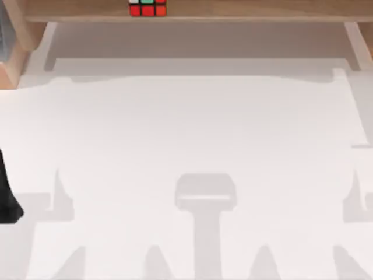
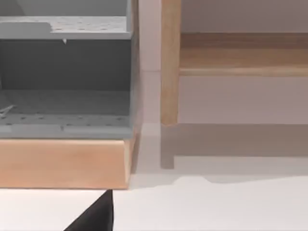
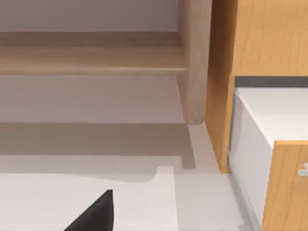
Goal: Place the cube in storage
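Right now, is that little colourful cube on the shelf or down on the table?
On the shelf: the cube sits on the wooden shelf at the far edge, above the white table.

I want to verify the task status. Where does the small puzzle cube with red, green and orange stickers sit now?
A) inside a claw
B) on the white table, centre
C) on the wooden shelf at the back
C: in the top view the small puzzle cube rests on the wooden shelf, above the white table.
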You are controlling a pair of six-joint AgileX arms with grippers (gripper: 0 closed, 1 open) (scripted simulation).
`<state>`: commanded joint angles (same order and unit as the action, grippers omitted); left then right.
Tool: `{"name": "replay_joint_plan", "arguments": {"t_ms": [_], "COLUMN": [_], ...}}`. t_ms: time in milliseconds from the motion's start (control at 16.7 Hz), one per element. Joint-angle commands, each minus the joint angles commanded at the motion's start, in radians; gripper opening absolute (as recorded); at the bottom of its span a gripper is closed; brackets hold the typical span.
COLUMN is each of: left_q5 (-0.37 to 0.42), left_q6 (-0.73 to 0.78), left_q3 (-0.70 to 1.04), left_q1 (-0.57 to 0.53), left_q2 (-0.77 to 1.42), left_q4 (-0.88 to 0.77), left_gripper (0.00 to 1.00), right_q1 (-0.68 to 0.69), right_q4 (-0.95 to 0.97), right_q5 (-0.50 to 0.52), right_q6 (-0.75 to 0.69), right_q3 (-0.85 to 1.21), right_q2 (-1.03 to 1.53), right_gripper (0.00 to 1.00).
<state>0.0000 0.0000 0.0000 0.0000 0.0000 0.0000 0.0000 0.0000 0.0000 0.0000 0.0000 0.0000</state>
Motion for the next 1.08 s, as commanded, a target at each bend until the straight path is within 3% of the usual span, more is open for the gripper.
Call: {"name": "replay_joint_plan", "arguments": {"t_ms": [240, 480, 1080], "left_q5": [0.0, 0.0, 0.0], "left_q6": [0.0, 0.0, 0.0], "left_q3": [0.0, 0.0, 0.0], "left_q1": [0.0, 0.0, 0.0], "left_q2": [0.0, 0.0, 0.0], "left_q4": [0.0, 0.0, 0.0], "left_gripper": [1.0, 1.0, 1.0], "right_q1": [0.013, 0.087, 0.416], "right_q4": [0.01, 0.064, 0.315], "right_q5": [0.012, 0.084, 0.435], "right_q6": [0.0, 0.002, 0.007], "right_q3": [0.027, 0.181, 0.905], "right_q2": [0.029, 0.212, 1.245], "right_gripper": [1.0, 1.0, 1.0]}}
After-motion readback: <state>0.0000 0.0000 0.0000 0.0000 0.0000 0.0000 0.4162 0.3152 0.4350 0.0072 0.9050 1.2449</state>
